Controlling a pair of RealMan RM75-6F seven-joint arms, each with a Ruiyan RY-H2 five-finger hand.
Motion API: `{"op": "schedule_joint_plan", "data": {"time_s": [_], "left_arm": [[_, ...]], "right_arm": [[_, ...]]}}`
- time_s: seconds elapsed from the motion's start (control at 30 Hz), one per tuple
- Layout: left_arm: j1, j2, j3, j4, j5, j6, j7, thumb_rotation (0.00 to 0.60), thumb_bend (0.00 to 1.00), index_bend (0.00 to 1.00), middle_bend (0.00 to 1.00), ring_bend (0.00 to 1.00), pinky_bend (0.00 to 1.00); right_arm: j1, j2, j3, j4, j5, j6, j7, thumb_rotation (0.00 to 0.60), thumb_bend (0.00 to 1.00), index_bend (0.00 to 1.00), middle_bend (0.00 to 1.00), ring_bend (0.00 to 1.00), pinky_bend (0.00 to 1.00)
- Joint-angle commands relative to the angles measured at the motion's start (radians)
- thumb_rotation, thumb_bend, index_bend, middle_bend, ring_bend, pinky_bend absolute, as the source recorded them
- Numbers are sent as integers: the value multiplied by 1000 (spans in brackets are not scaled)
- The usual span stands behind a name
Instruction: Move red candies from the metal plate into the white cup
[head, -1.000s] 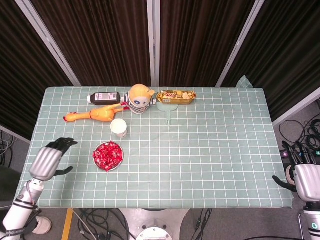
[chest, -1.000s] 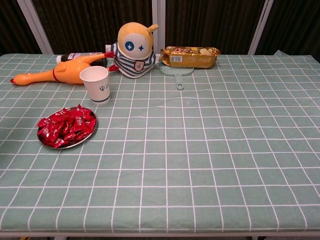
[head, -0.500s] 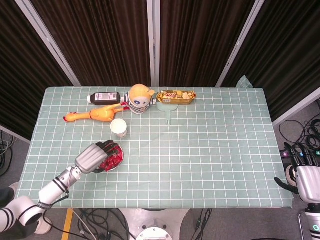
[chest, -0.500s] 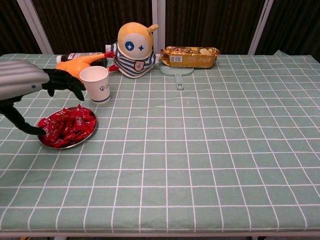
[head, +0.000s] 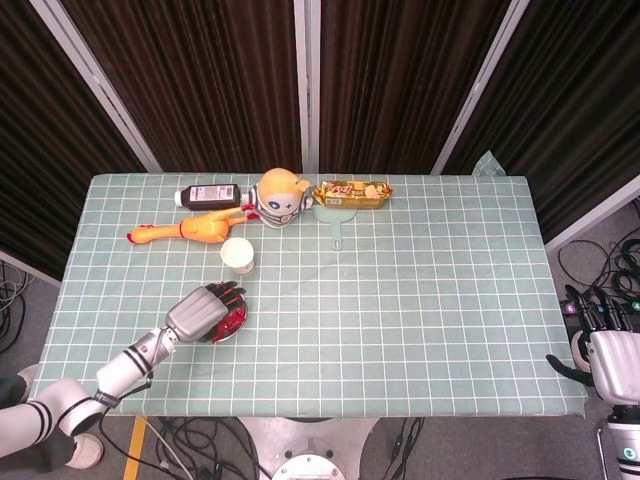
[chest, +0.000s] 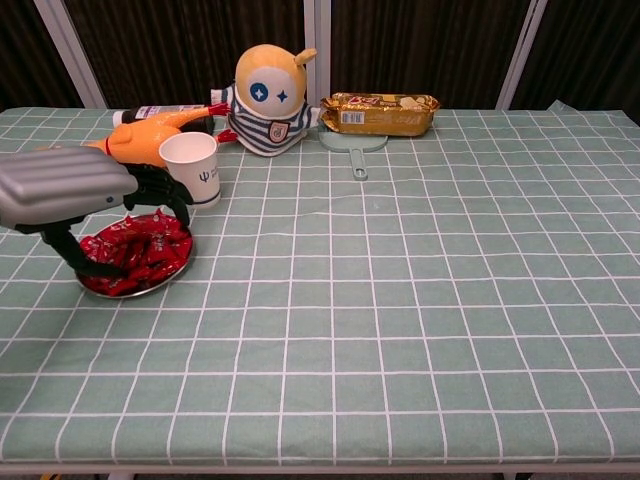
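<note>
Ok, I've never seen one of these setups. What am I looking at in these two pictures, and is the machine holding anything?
It is a two-armed robot with fingered hands, steered by a person. One picture looks down from its head, the other looks forward from its chest. On the checked table lie a metal plate of red candies, a white cup, a rubber chicken, a dark bottle, a plush toy, a snack pack and a small pale-green handled item. The left robot hand is over the plate with fingers reaching down around the candies; I cannot tell whether it grips one. The right robot hand hangs beside the table's edge, holding nothing.
</note>
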Motion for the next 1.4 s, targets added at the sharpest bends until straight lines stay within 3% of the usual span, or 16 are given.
{"op": "schedule_joint_plan", "data": {"time_s": [0.03, 0.37, 0.6, 0.87, 1.4], "left_arm": [[-11, -15, 7, 17, -7, -8, -5, 600, 227, 317, 235, 144, 387], [-33, -67, 30, 106, -18, -10, -59, 600, 235, 388, 279, 205, 475], [-43, -104, 48, 172, -22, -6, -125, 600, 292, 427, 321, 252, 561], [-48, -140, 64, 239, -15, 25, -183, 600, 351, 527, 468, 432, 754], [-57, -183, 79, 326, -13, 71, -281, 600, 491, 648, 703, 669, 946]], "right_arm": [[0, 1, 0, -1, 0, -1, -1, 600, 33, 10, 192, 9, 127], [5, 0, 2, -3, 11, -14, -7, 600, 33, 10, 192, 8, 127], [9, 2, 2, -7, 13, -23, -6, 600, 31, 11, 192, 8, 128], [10, 7, 2, -15, 18, -28, -11, 600, 31, 11, 192, 8, 130], [8, 10, 1, -21, 21, -29, -13, 600, 30, 11, 192, 9, 136]]}}
